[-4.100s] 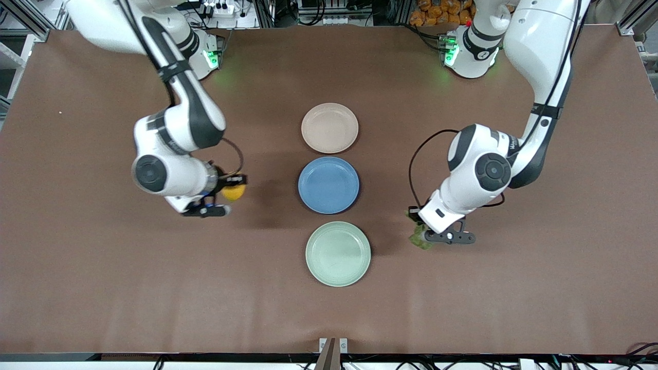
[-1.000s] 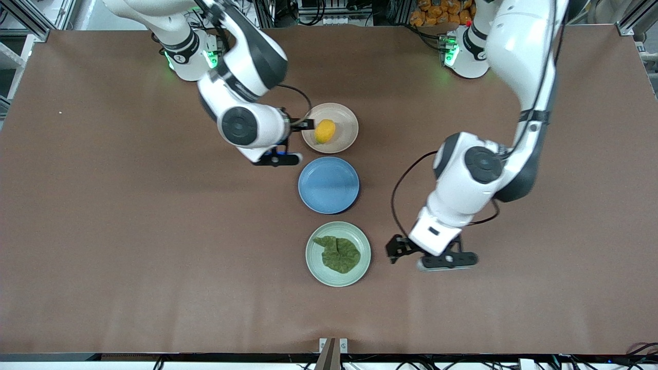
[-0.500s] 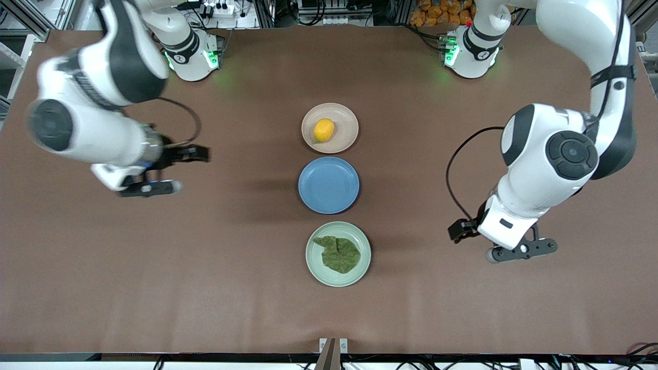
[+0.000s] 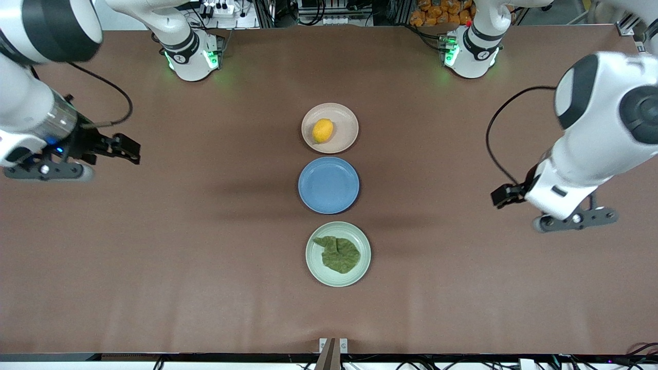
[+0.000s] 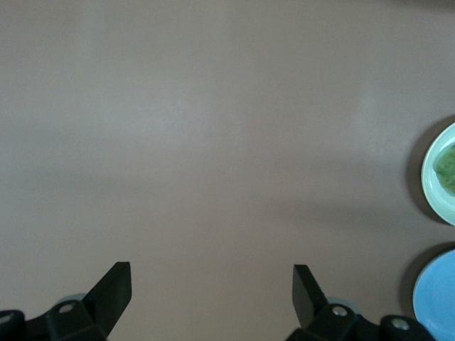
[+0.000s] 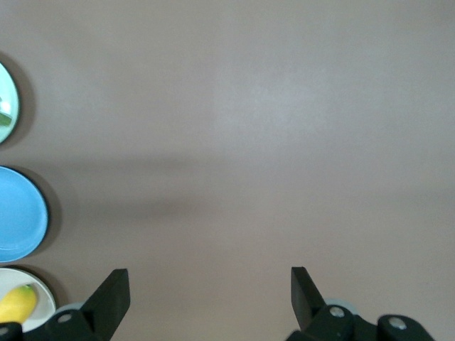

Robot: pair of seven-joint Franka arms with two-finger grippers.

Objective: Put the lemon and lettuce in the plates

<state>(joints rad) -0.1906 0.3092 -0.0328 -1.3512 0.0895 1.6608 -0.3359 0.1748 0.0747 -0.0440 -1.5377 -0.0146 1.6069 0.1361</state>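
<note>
The lemon lies in the beige-pink plate, the plate farthest from the front camera. In the mint green plate, the nearest one, the lettuce lies flat. My right gripper hangs open and empty over bare table toward the right arm's end. Over bare table toward the left arm's end, my left gripper is also open and holds nothing.
An empty blue plate sits between the two task plates. The three plates form a line down the middle of the brown table. Both arm bases stand at the table's edge farthest from the front camera.
Both arms have swung away from the plates toward their own ends of the table, grippers open. The lemon and lettuce, held four seconds ago, now rest in their plates.
</note>
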